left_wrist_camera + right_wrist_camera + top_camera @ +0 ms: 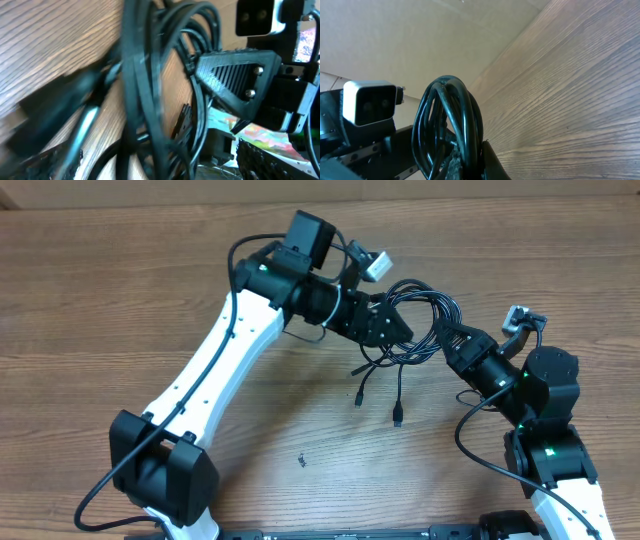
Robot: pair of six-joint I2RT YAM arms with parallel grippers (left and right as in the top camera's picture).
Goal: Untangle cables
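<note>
The cable bundle [422,315] is sitting as a looped knot of thin black cords over the wooden table [120,280], directly between the two tools. The left gripper [388,328] is touching the bundle's left side and the right gripper [452,342] is touching its lower right side, so neither arm is the nearer one. The bundle's long axis is running roughly from one gripper to the other. Two loose strands [375,375] are trailing out of the bundle's lower left edge, on the left gripper's side, and ending in small plug ends [397,418] hanging in the air below the bundle.

In my judgement that is what the coming move is hinging on. Pulling straight along the axis risks tightening the knot, while the free ends are hanging where the left arm could draw them out.

The overhead view is hiding both sets of jaws. The right wrist view is showing the loop standing up from the right gripper with its cords squeezed together at the base, so that gripper appears to be pinching the bundle. The left wrist view is smearing the cords close to the lens; the left gripper is spread wide open. It is, however, showing the right gripper's printed finger [235,75] sitting against the bundle's far side.
</note>
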